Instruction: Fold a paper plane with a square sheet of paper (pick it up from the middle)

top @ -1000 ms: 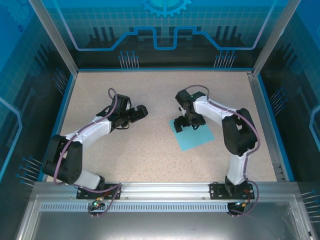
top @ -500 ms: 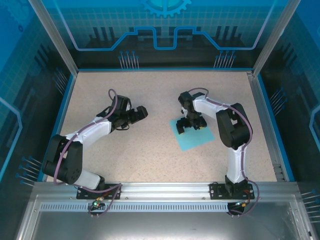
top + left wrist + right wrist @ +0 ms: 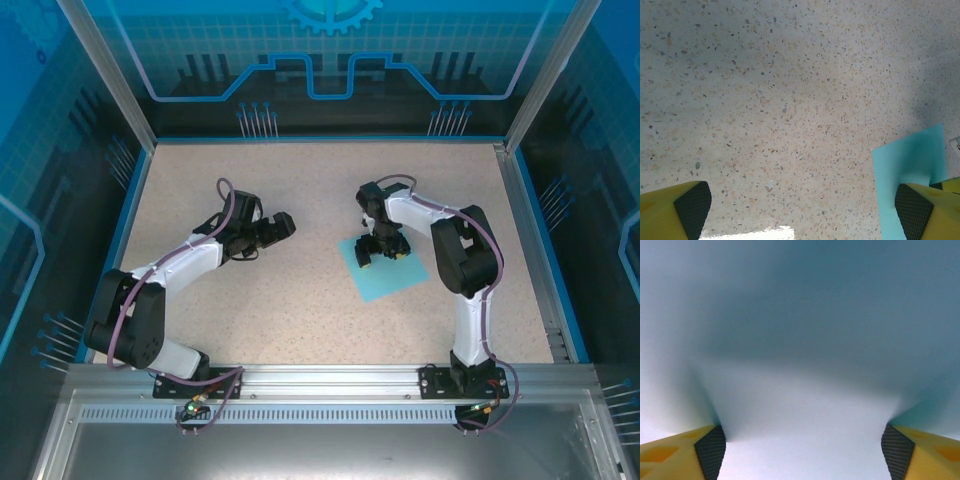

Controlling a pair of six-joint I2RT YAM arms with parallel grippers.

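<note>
The square sheet of paper [image 3: 392,277] is light cyan and lies flat on the speckled table, right of centre. My right gripper [image 3: 378,252] points down onto its far-left part. In the right wrist view both pads press on the sheet [image 3: 800,365], which bows up between them; the right gripper [image 3: 802,445] is closing but still mostly open. My left gripper [image 3: 285,225] hovers open to the left of the sheet, apart from it. In the left wrist view the left gripper [image 3: 802,210] holds nothing and the sheet's corner [image 3: 910,165] lies by its right pad.
Blue-edged walls [image 3: 135,190] and aluminium posts bound the speckled table [image 3: 290,300]. A metal rail [image 3: 330,378] with both arm bases runs along the near edge. Bare tabletop lies between the two grippers and in front of the sheet.
The right gripper has come down onto the sheet and its jaws have narrowed a little, so the paper now bows up between them. The left arm has not moved.
</note>
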